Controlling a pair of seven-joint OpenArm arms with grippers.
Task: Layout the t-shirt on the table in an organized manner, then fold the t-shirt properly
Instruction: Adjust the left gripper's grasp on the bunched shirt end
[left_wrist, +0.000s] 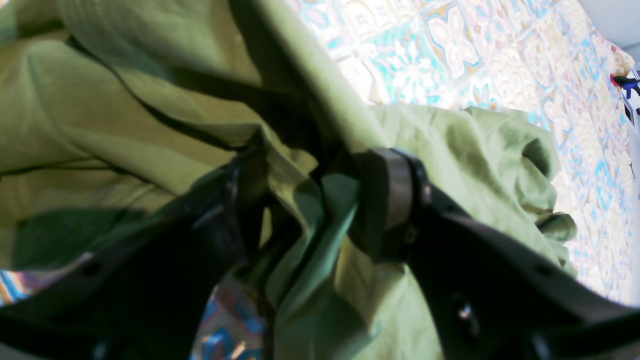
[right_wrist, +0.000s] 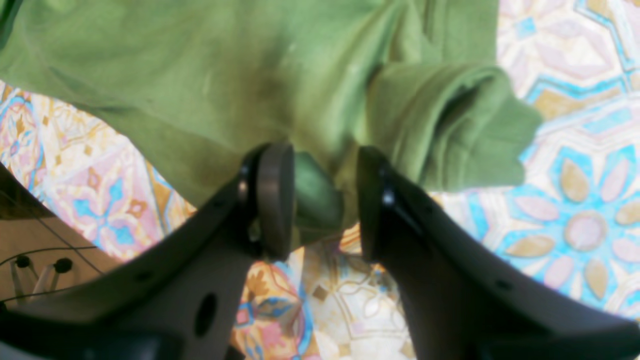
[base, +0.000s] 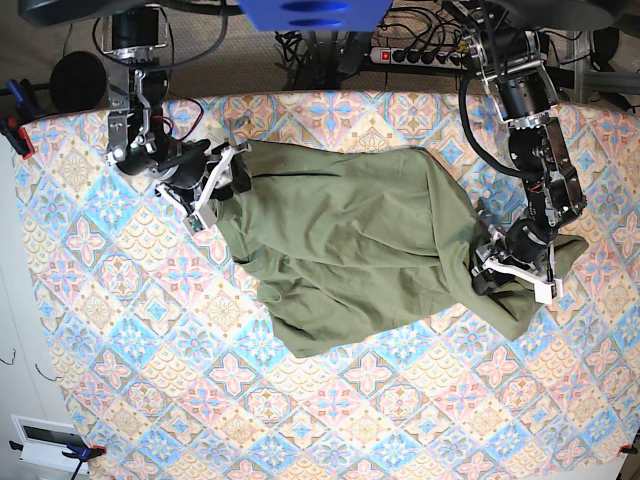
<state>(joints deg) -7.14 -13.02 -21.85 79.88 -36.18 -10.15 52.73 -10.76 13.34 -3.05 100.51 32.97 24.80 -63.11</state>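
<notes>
The olive-green t-shirt (base: 350, 240) lies crumpled across the far half of the patterned table (base: 200, 400), stretched between both arms. My right gripper (base: 215, 185) is at the shirt's left end. In the right wrist view that gripper (right_wrist: 325, 200) is shut on a bunched fold of the t-shirt (right_wrist: 200, 65), well above the table (right_wrist: 575, 200). My left gripper (base: 510, 270) is at the shirt's right end. In the left wrist view its jaws (left_wrist: 310, 200) stand apart, with loose folds of the t-shirt (left_wrist: 100, 125) hanging between them over the table (left_wrist: 450, 50).
A power strip with cables (base: 420, 55) lies beyond the table's far edge. Clamps hold the cloth at the corners, one at the far left (base: 18, 130) and one in the left wrist view (left_wrist: 625, 82). A white box (base: 45, 435) sits beside the near left corner.
</notes>
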